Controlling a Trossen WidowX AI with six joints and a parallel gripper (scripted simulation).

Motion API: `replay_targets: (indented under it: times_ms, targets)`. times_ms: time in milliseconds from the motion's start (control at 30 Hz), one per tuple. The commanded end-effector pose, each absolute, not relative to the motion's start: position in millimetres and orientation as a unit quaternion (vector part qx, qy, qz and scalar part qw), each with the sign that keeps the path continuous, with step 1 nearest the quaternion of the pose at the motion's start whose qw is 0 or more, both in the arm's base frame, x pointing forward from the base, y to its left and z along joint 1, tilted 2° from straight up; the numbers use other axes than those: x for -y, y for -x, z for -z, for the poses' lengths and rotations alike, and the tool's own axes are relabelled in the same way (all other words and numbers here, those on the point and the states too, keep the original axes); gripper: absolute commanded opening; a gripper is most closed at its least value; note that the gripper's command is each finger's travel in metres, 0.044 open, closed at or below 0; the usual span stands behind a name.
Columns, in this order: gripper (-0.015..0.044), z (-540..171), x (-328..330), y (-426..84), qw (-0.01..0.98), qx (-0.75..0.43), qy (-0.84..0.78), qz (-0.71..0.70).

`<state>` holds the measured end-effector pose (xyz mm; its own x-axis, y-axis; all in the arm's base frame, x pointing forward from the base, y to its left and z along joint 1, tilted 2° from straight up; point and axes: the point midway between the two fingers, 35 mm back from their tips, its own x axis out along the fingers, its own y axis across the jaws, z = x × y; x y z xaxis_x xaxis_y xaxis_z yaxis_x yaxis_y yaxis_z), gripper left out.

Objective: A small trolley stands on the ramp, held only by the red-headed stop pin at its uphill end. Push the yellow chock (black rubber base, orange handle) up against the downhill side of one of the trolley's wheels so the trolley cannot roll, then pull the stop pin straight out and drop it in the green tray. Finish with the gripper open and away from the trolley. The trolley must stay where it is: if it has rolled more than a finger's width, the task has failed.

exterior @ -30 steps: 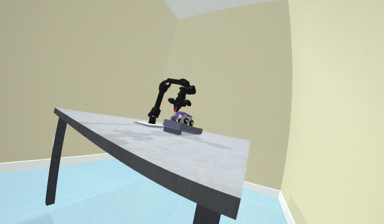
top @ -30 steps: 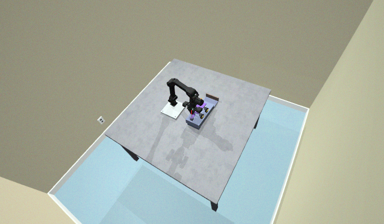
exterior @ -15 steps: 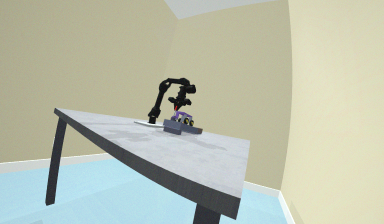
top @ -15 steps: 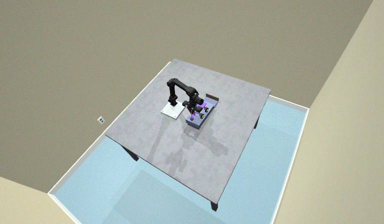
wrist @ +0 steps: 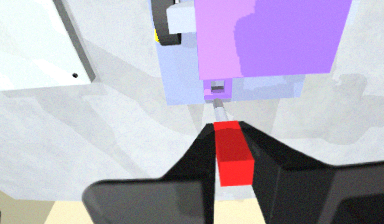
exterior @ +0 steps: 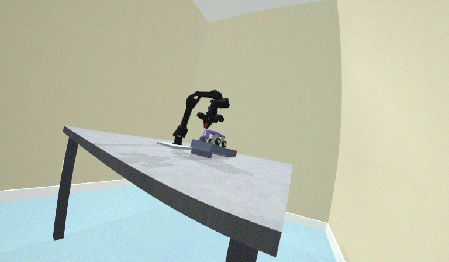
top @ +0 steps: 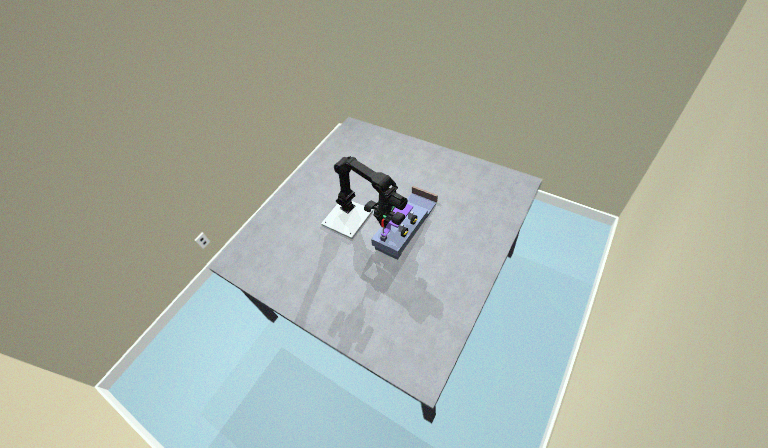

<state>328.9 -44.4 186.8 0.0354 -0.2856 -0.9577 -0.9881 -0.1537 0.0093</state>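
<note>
My gripper (wrist: 224, 128) (top: 385, 217) (exterior: 206, 123) is shut on the red head of the stop pin (wrist: 232, 156) (exterior: 206, 125). It hangs just above the uphill end of the trolley. The pin's grey shaft (wrist: 219, 110) shows bare between the red head and the small lug on the trolley's purple deck (wrist: 270, 29) (top: 402, 211) (exterior: 211, 134). The trolley stands on the pale blue ramp (wrist: 180, 84) (top: 393, 246) (exterior: 201, 148). One black wheel (wrist: 161, 11) shows at the deck's left side. I cannot make out the yellow chock or the green tray in any view.
The arm's white base plate (wrist: 30, 39) (top: 343, 222) (exterior: 165, 143) lies left of the ramp on the grey table (top: 351, 296) (exterior: 231, 186). A brown end stop (top: 424, 193) (exterior: 232, 153) closes the ramp's far end.
</note>
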Motion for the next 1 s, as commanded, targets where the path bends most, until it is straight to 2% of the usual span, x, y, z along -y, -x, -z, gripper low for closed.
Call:
replay_targets:
  times_ms: [0,667,967]
  targets:
    - [0.0000,-191,46,-331,0.387,-0.524,0.610,-0.451]
    - [0.0000,-195,74,-335,0.386,-0.525,0.611,-0.450]
    - [0.0000,-193,78,-310,0.386,-0.525,0.610,-0.451]
